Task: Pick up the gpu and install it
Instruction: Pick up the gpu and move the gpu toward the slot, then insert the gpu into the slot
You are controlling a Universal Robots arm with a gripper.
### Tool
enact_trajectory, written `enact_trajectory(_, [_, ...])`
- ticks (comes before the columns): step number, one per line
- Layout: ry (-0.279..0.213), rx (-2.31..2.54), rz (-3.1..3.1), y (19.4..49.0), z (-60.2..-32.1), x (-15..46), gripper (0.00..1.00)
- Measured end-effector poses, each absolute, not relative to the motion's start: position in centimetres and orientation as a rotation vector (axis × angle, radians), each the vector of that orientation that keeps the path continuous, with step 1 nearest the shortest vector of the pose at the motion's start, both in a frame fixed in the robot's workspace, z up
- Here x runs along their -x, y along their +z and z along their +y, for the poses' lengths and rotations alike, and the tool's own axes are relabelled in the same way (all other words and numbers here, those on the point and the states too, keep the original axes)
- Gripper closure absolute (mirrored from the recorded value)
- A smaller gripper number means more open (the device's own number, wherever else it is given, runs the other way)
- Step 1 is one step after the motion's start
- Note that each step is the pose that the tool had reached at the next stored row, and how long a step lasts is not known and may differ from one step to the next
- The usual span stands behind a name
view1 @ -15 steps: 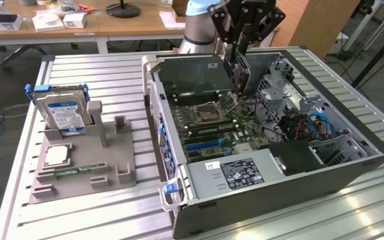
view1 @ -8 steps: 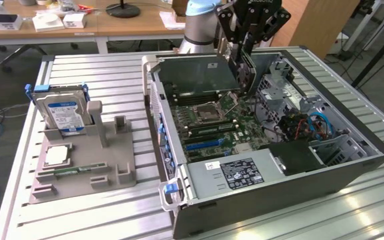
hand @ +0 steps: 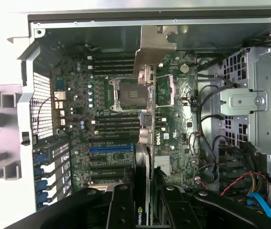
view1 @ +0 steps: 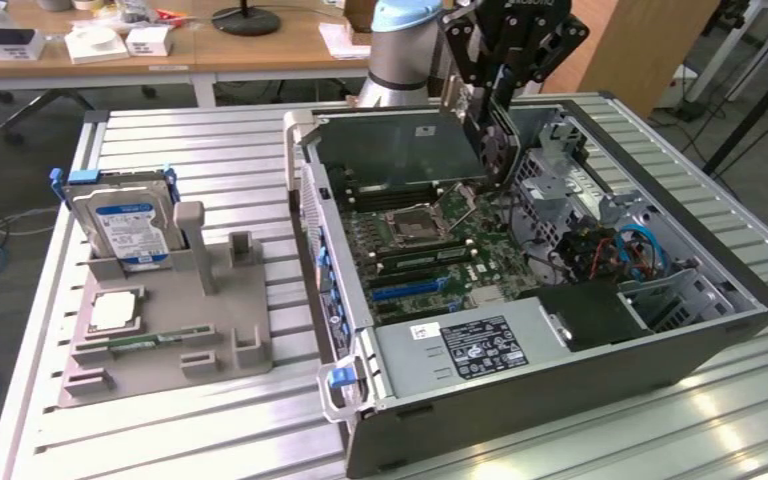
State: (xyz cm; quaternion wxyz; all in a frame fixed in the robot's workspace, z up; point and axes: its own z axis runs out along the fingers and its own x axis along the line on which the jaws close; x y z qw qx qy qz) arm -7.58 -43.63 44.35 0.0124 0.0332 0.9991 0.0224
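Gripping the gpu (view1: 499, 150) by its two broad faces, my gripper (view1: 491, 105) is closed on the card, with one of my black fingers (hand: 121, 207) on each side of it. I hold it on edge over the open computer case (view1: 598, 390), well above the motherboard (view1: 424, 245) and the CPU socket (view1: 418, 217). Through my wrist view the gpu (hand: 149, 138) shows as a thin strip running away from my gripper (hand: 147, 210) across the memory slots, with its silver bracket (hand: 155, 45) at the far end near the case wall. The blue expansion slot (hand: 111, 149) lies just beside the strip. The card's lower edge does not touch the board. On the exterior view's left, well apart from the case, a gray holder (view1: 231, 340) sits on the slatted table (view1: 197, 150). The hard drive (view1: 124, 225) stands upright in it, and the square CPU chip (view1: 115, 310) lies flat in front of the drive.
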Motion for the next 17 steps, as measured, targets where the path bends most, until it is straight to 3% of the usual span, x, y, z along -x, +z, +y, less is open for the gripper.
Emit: enact_trajectory(17, [0.07,-0.086,3.115,44.35,-43.62,7.57,0.74])
